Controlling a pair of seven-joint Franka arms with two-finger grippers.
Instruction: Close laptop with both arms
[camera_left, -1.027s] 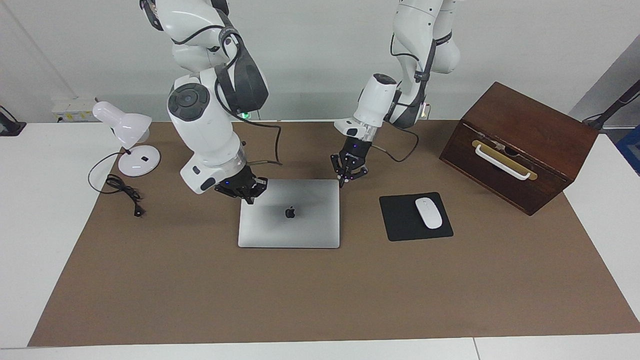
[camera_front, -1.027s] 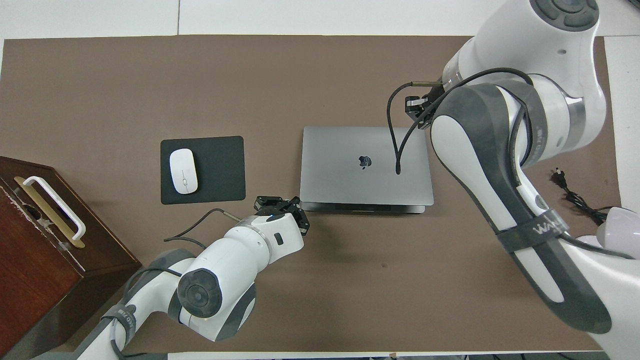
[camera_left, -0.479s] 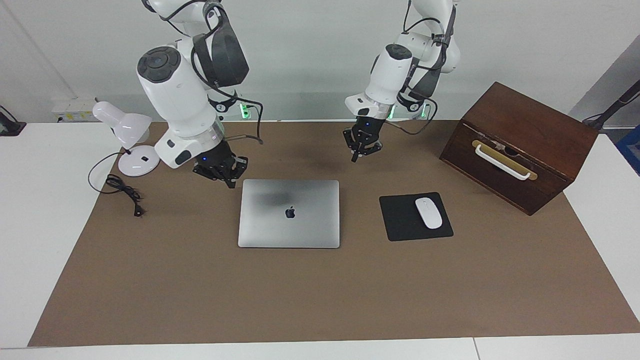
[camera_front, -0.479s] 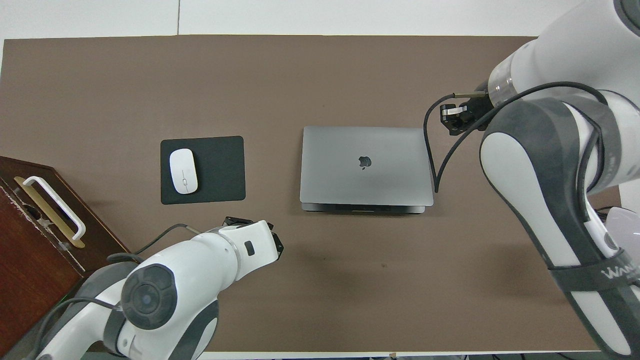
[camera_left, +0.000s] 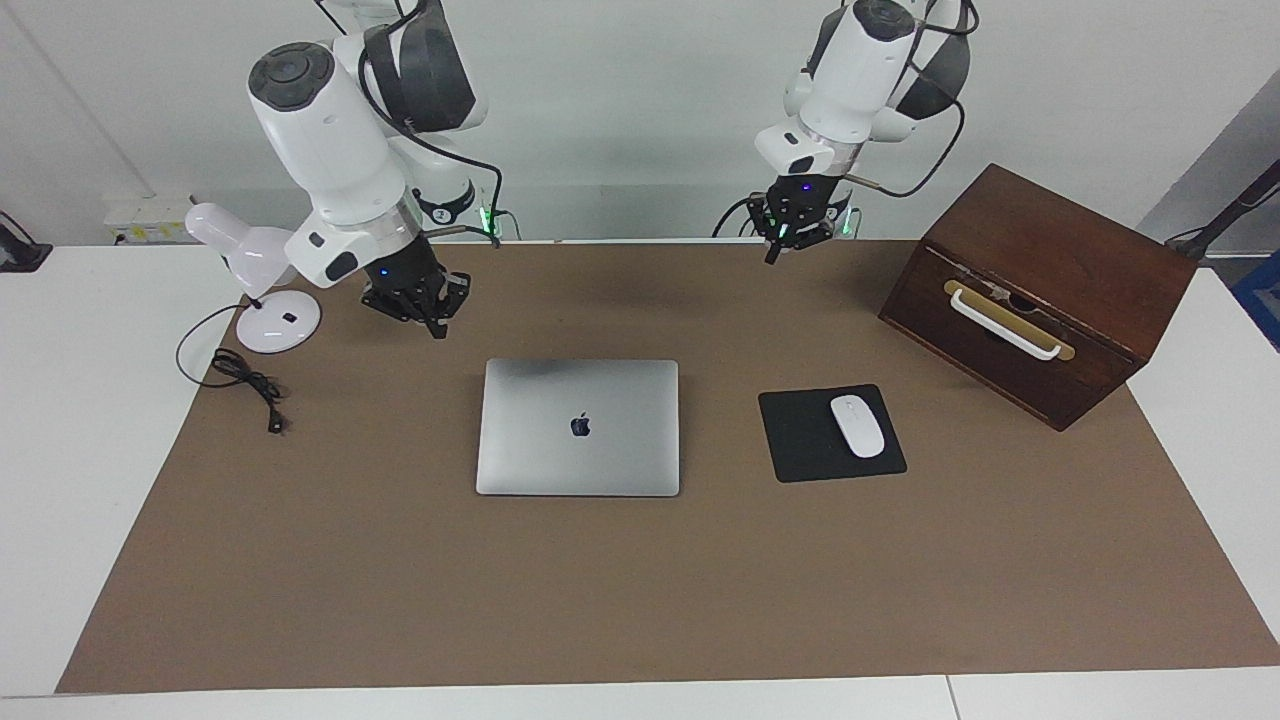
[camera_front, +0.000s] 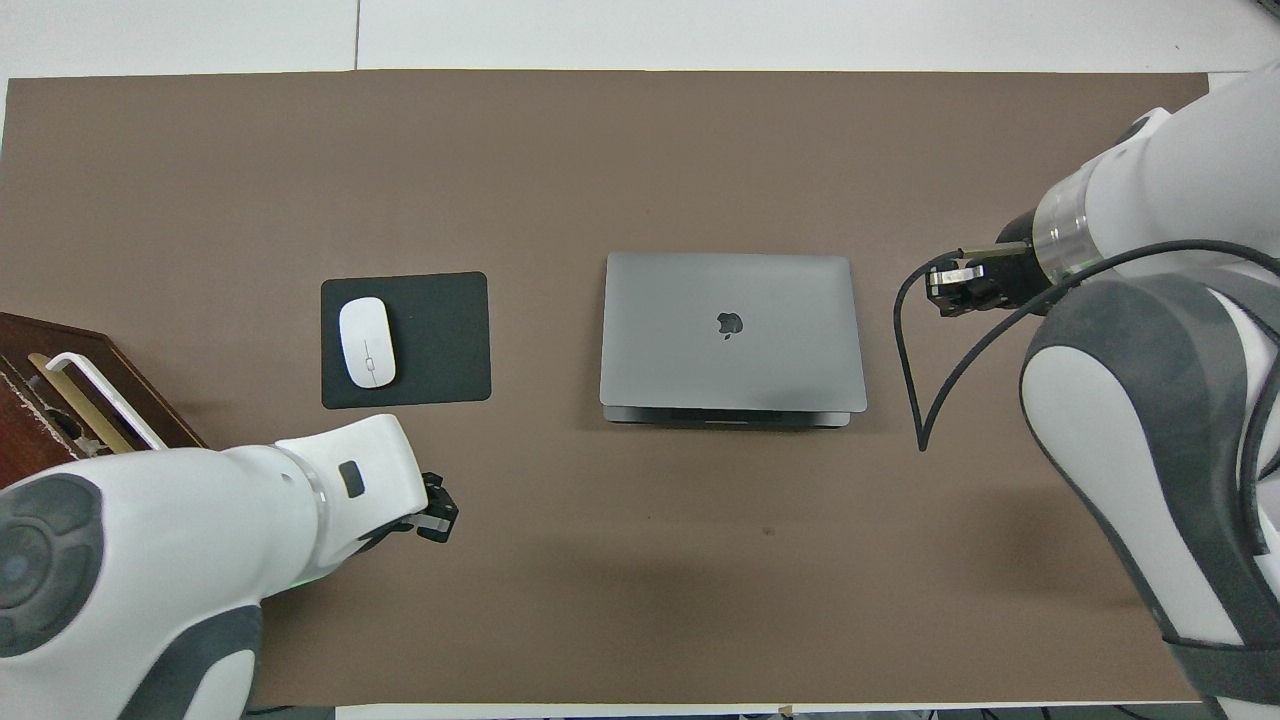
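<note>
**Lid down, both my grippers up and off the laptop**

Biggest thing first: the brown mat (camera_left: 640, 600) covers nearly the whole white table (camera_left: 70, 470). At my left arm's end sits the dark wooden box (camera_left: 1040, 290), tilted, its white handle (camera_left: 1003, 325) showing in full from the facing view; the overhead view catches only a corner of it under my left arm.

The laptop (camera_left: 578, 428) lies flat and closed in the middle of the mat, apple logo up. Here the overhead view adds something: a thin strip of the base shows along the edge nearest me (camera_front: 727, 417), which the facing view cannot see.

Beside the laptop, toward my left arm's end, the black mouse pad (camera_left: 800, 440) carries the white mouse (camera_left: 858, 426). At my right arm's end, the white desk lamp (camera_left: 262, 275) and its black cord (camera_left: 245, 385) show only in the facing view.

My right gripper (camera_left: 432, 318) hangs over bare mat, clear of the laptop; its fingers are shut. My left gripper (camera_left: 785, 243) hangs over the mat's edge nearest me, touching nothing; its fingers too are shut.
</note>
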